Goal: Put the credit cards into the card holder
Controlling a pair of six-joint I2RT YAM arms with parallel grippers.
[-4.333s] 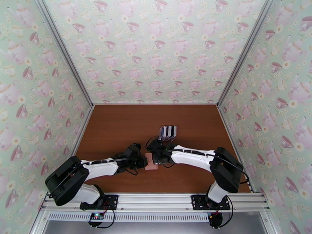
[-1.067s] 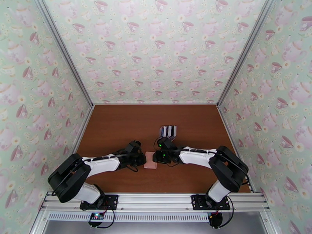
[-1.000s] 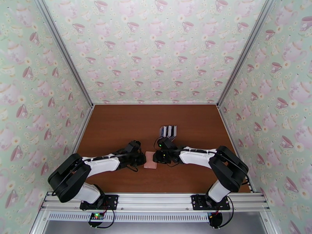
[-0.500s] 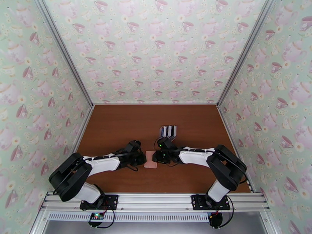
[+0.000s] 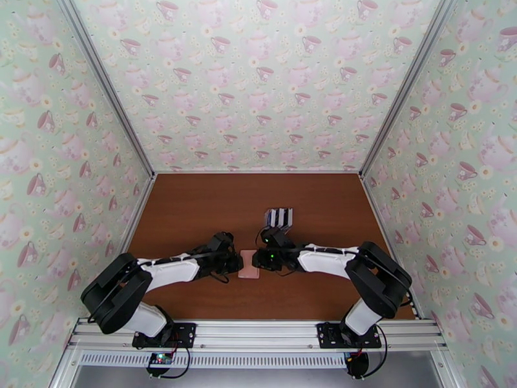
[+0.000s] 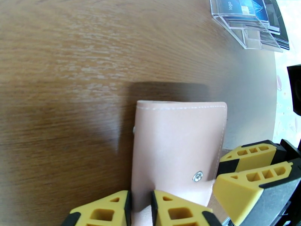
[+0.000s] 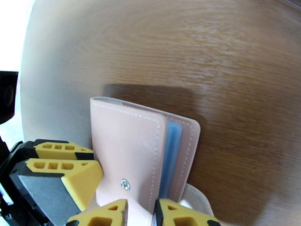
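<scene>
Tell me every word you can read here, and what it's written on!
"logo": on the blue card in the clear plastic card rack.
The other cards in the rack: too blurred to read.
The pink card holder: no writing.

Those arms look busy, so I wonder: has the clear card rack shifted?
No. The rack sits equally far from the table's back edge as before.

Card holder [image 6: 177,147]: near edge cropped by the lower frame edge, behind the left gripper [image 6: 140,202]; grip indeterminate. Clear rack [image 6: 248,27] and credit cards [image 6: 240,6]: cropped above, print illegible except "logo".
</scene>
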